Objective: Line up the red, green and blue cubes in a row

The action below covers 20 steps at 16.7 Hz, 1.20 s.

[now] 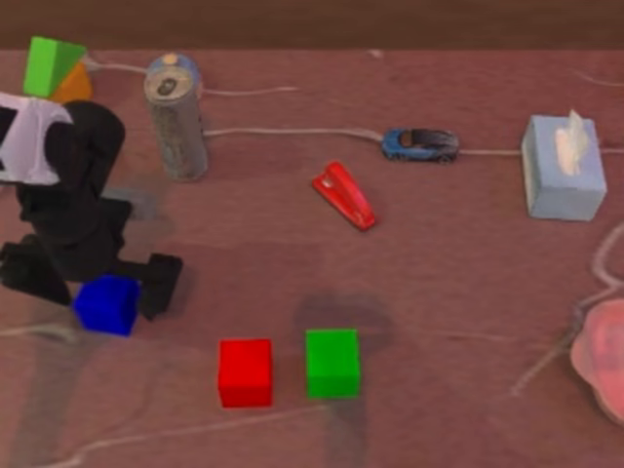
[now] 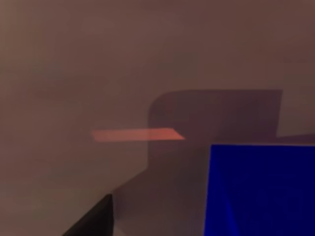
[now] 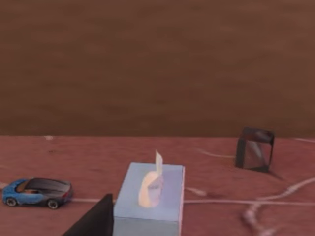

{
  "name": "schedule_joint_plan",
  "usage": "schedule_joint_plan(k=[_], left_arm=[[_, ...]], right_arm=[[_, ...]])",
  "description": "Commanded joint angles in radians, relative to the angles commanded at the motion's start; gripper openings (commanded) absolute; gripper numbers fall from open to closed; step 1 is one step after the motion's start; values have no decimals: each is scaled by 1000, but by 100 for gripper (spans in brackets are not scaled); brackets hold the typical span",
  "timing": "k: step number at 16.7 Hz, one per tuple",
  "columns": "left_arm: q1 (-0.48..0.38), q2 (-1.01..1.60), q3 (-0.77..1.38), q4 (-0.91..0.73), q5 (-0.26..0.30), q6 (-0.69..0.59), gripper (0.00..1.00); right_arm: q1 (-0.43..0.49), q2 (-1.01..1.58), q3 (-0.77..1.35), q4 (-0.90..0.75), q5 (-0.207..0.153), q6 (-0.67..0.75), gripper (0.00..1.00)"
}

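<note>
The blue cube (image 1: 107,304) is at the table's left, between the two black fingers of my left gripper (image 1: 105,295), which is open. In the left wrist view the blue cube (image 2: 261,189) fills one side. One dark finger (image 2: 96,221) stands well apart from it, and the other finger is hidden. The red cube (image 1: 245,372) and the green cube (image 1: 332,363) sit side by side near the front middle, with a small gap between them. My right arm is out of the top view. One of its fingers (image 3: 96,221) shows, and nothing is held there.
A tall can (image 1: 175,117) and a lime-green wedge block (image 1: 49,66) stand behind the left arm. A red stapler (image 1: 344,195), a blue toy car (image 1: 420,144) and a tissue box (image 1: 563,168) lie further back. A pink shape (image 1: 606,356) sits at the right edge.
</note>
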Motion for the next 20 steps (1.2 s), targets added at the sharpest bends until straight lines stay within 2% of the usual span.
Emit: schedule_joint_plan(k=[12, 20], left_arm=[[0, 0, 0, 0, 0, 0, 2], [0, 0, 0, 0, 0, 0, 0]], right_arm=[[0, 0, 0, 0, 0, 0, 100], [0, 0, 0, 0, 0, 0, 100]])
